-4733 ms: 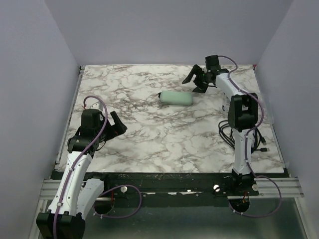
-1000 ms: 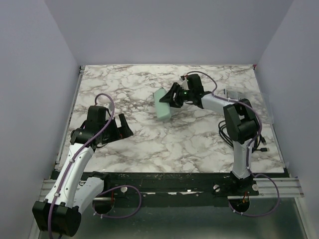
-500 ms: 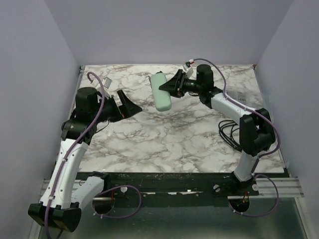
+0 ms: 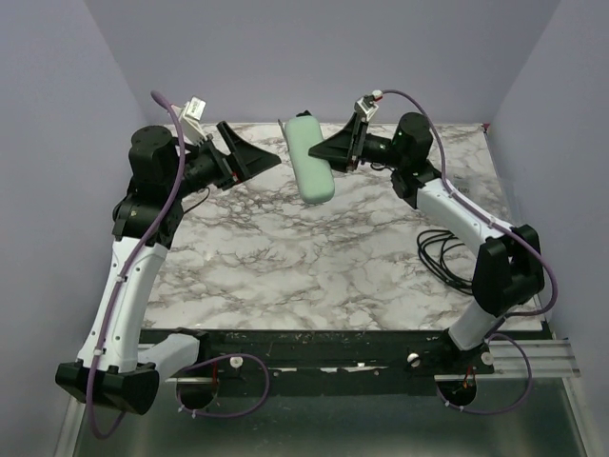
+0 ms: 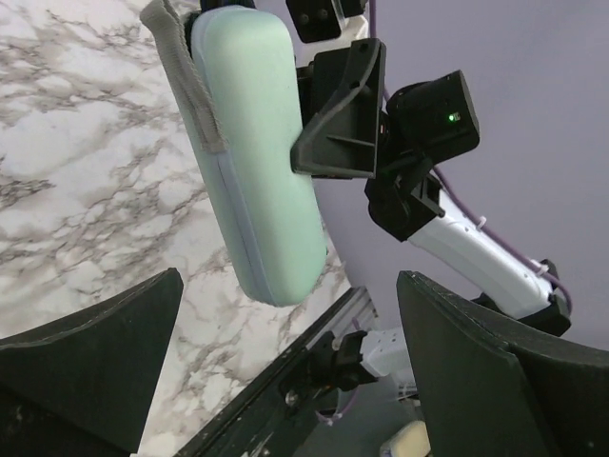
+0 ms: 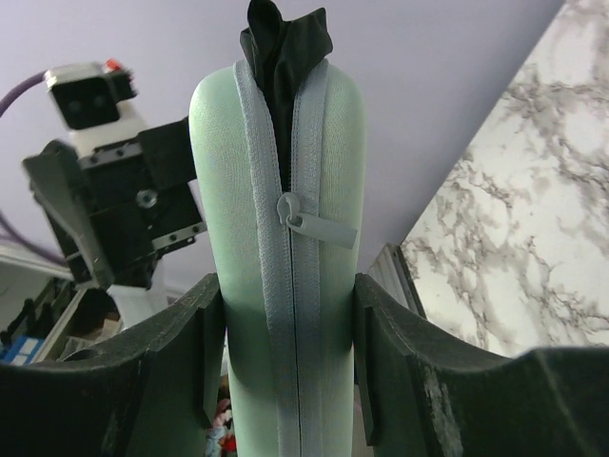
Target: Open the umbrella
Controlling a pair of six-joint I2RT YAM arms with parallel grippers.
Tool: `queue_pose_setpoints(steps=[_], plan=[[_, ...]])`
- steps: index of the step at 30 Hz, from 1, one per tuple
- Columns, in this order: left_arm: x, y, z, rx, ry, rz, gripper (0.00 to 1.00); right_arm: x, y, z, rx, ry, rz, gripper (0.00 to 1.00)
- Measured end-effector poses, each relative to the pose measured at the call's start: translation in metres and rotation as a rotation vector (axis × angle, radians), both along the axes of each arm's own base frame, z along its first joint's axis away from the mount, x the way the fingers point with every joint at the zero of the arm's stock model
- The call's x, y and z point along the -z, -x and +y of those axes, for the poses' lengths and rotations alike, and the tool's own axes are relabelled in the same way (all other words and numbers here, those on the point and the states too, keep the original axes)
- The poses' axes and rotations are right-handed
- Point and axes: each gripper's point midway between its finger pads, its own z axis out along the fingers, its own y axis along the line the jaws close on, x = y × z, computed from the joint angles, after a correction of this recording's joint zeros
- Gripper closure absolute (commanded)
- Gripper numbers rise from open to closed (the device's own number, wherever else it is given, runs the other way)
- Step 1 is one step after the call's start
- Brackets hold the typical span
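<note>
Between the fingers of right gripper (image 6: 285, 324): clamped mid-length on mint-green case (image 6: 221, 143), up in the air clear of marble table (image 4: 314, 257). Just past the fingers, along the case: grey zip pull (image 6: 319, 227), zip parted beyond it. At the case's far end: black umbrella (image 6: 284, 43) fabric poking out, rest hidden inside. Beyond the case, opposite side: left gripper (image 4: 249, 152), spread wide and empty, pointed at the case, near but not touching. Far below and behind right gripper, by its arm's base: coiled black cable (image 4: 445, 255) on table.
</note>
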Motion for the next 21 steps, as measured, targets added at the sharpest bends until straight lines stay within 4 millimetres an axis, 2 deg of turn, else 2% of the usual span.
queue_pose_setpoints(steps=[3,7,15,21], plan=[[-0.007,-0.008,-0.006,0.017,0.057,0.011,0.02,-0.019,0.011,-0.003,-0.027,-0.027,-0.038,0.56],[-0.016,-0.020,-0.012,0.034,0.123,0.011,0.02,-0.034,0.020,-0.003,-0.063,-0.048,-0.063,0.57],[-0.024,-0.037,-0.019,0.039,0.187,0.013,0.04,-0.049,0.028,-0.001,-0.098,-0.065,-0.081,0.57],[-0.020,-0.039,-0.038,0.087,0.197,0.031,0.06,-0.054,0.036,0.003,-0.116,-0.069,-0.091,0.57]])
